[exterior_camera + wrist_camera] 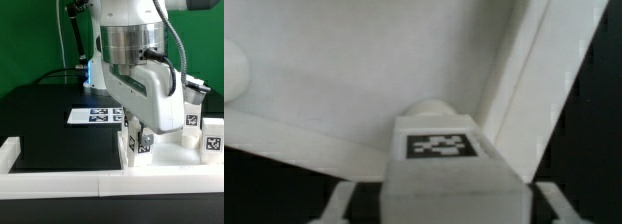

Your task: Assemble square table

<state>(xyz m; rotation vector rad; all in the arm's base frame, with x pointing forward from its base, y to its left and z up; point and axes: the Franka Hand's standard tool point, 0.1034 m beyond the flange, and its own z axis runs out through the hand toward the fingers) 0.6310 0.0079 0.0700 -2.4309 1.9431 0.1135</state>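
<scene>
Gripping a white tagged leg point(441, 150), the robot's fingers point(434, 205) pinch it from both sides, one finger point(338, 203) showing pale beside the leg in the wrist view. The leg points into a corner of the white slab point(331, 120), just beside its raised rim point(526, 90). In the exterior view the arm point(140, 70) stands over the slab point(170, 152), which lies on the black worktop point(50, 130) against the white rail point(60, 182). The marker board point(92, 114) lies flat on the worktop behind the slab.
</scene>
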